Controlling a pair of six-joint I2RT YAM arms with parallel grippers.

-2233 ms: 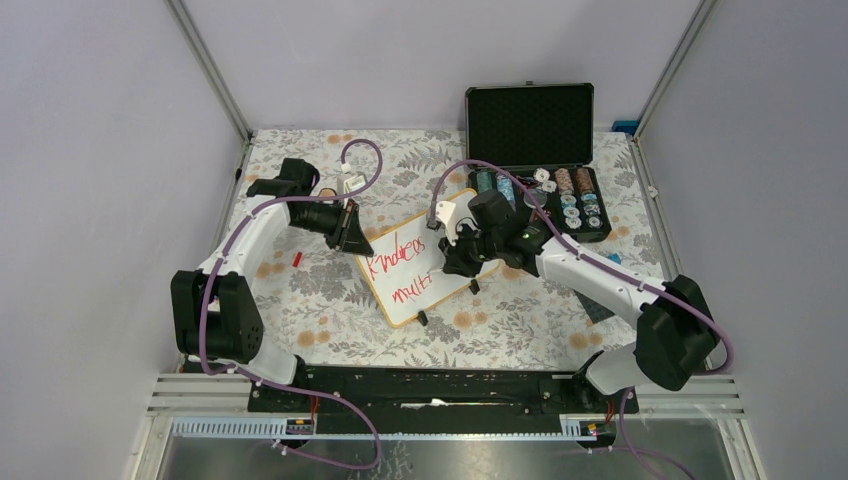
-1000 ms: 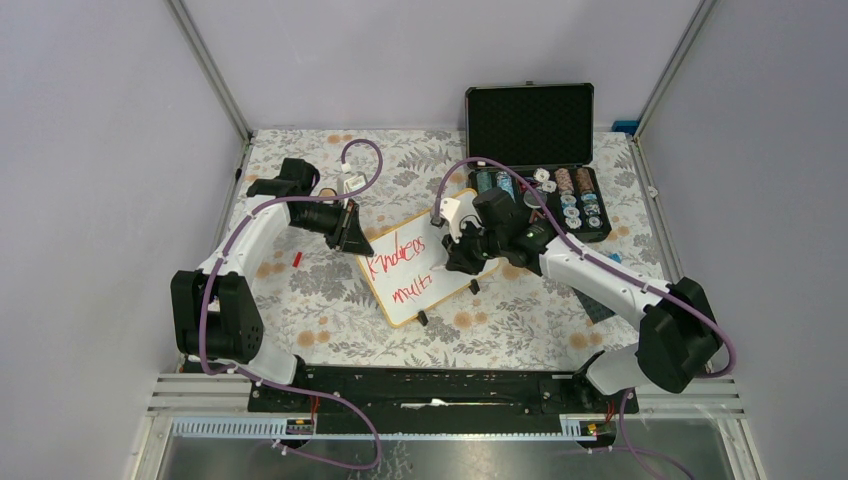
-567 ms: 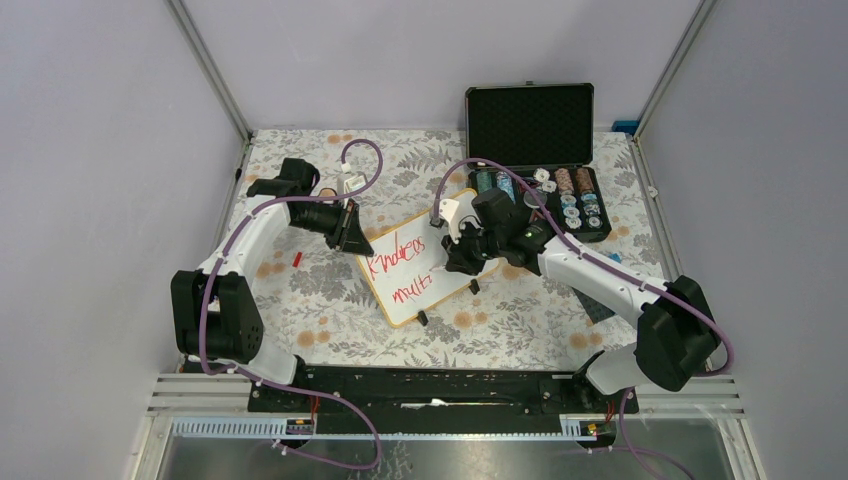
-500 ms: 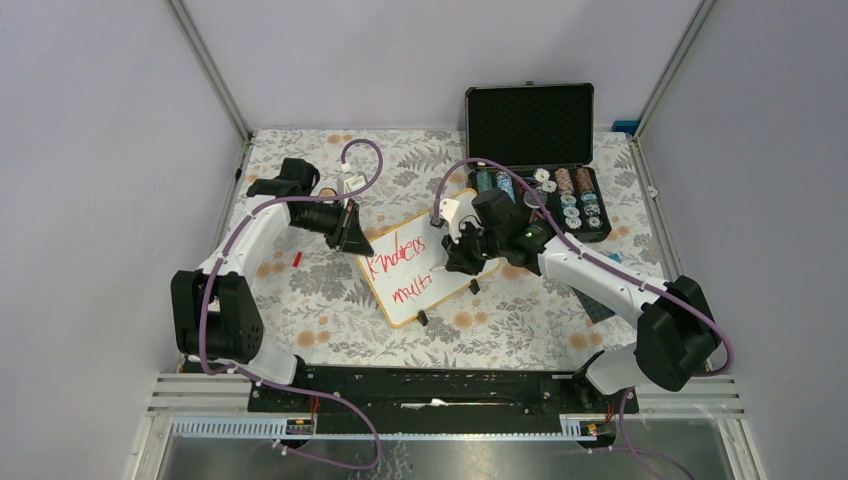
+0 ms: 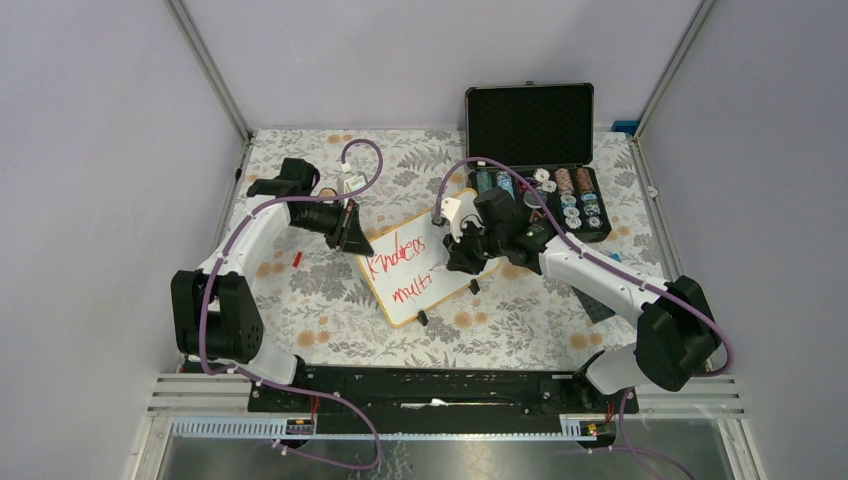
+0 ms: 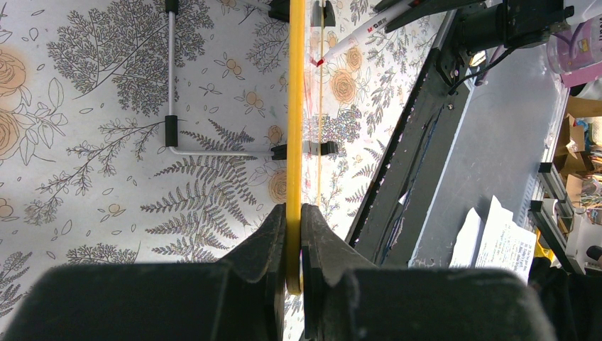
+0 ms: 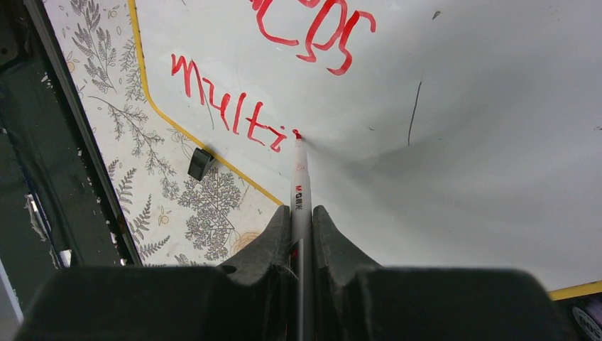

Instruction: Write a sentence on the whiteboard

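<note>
Left gripper (image 6: 293,213): jaws together, clamped on the whiteboard's (image 5: 415,270) yellow rim. In the left wrist view the board runs edge-on up the frame centre, with a wire stand (image 6: 170,135) with black feet to its left

Right gripper (image 7: 302,213): clamped on the marker (image 7: 299,185), which runs straight up from bottom centre of the right wrist view. Its red tip touches the white surface just right of the last letter written

Board sits mid-frame in the top view, turned diagonally on the floral table (image 5: 300,290) between my two arms. Left gripper is at its upper left corner, right gripper over its upper right part

Sentence (image 5: 396,252): red, two lines. Top line is messy and reads roughly "Kindness"; only its end shows at the top of the right wrist view. Second line reads "multi" so far, left of centre in that view

Open black case (image 5: 530,125) with round chips is at upper right of the top view, just beyond the right gripper
</note>
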